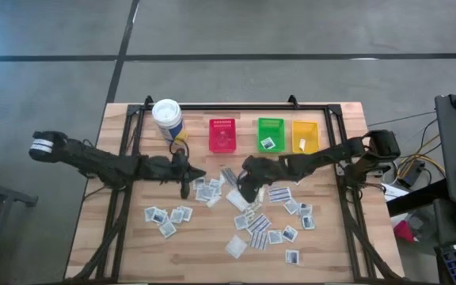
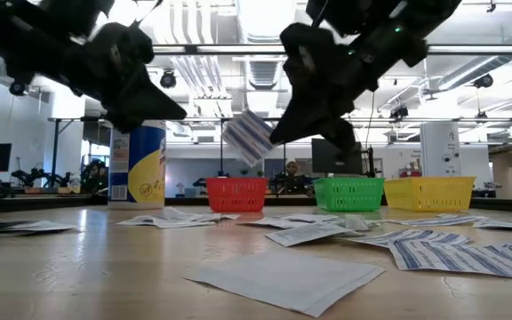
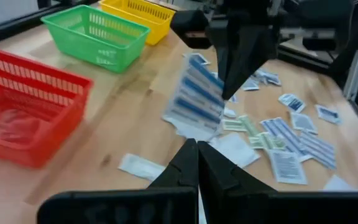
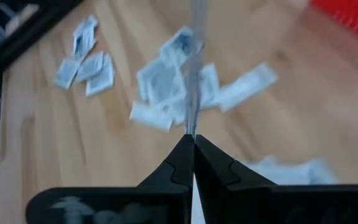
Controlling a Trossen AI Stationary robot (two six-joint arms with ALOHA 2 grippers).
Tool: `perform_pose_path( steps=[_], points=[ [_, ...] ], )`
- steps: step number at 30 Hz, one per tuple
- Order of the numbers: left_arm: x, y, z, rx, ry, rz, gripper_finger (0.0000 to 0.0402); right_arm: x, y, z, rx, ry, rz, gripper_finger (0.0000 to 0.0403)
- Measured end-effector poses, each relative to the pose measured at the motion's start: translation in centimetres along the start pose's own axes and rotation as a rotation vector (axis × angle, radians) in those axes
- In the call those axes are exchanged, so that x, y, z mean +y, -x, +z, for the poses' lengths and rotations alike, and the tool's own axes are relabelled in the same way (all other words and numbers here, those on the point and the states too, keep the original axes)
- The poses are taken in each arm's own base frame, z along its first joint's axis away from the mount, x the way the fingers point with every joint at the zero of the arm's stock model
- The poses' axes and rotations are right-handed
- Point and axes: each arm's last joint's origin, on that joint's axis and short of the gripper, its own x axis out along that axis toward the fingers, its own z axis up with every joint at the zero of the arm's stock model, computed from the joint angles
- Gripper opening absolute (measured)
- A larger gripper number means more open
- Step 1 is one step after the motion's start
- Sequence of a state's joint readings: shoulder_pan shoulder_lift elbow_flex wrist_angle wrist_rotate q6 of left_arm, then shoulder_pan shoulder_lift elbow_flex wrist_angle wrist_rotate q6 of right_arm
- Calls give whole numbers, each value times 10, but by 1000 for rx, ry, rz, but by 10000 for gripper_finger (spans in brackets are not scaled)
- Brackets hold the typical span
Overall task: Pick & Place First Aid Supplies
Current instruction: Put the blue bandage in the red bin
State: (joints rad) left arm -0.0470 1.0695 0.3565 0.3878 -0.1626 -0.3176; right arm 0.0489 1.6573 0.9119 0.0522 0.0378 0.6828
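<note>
Many small white paper packets [image 1: 253,226] lie flat and scattered on the wooden table, some with blue prints or stripes. My right gripper [image 1: 241,183] hovers over the table's middle, shut on an oblong blue-striped packet [image 3: 194,99]. This packet also shows in the low view [image 2: 249,135], above the table. My left gripper [image 1: 185,180] is shut just left of it, above a cluster of packets [image 1: 206,190], and I see nothing between its fingers [image 3: 191,163]. My right gripper pinches the striped packet between its two fingers at one long edge [image 3: 219,93], coming from above and slanting down. The packet is lifted clear of the table and hangs tilted beside the fingertips. In the right wrist view it shows edge-on [image 4: 195,74].
At the far side stand a red bin [image 1: 222,135], a green bin [image 1: 270,125] and a yellow bin [image 1: 305,127]; the green and yellow each hold a packet. A white canister [image 1: 167,119] stands left of the red bin. Bare wood lies along the table's left and near edges.
</note>
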Motion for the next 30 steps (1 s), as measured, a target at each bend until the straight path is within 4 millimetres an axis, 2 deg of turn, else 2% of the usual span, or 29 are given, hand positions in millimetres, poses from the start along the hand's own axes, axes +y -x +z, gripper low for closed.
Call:
perform_pose_path(
  steps=[5, 10, 16, 21, 26, 30],
  points=[
    [25, -2, 9, 2, -49, -21, 0, -23, 0, 22, -39, -24, 0, 8],
    [38, -1, 11, 32, -39, -87, 0, -40, 2, 41, -102, -60, 39, 8],
    [32, 0, 7, 79, 16, -192, 0, -53, 6, 62, -213, -77, 71, 8],
    [23, 0, 7, 76, 60, -226, 0, -64, 8, 74, -327, -86, 12, 8],
    [14, 0, 3, 73, 52, -187, 0, -70, 10, 78, -409, -108, -109, 8],
    [7, 0, 1, 56, 1, -146, 0, -69, 11, 81, -458, -110, -119, 8]
  ],
)
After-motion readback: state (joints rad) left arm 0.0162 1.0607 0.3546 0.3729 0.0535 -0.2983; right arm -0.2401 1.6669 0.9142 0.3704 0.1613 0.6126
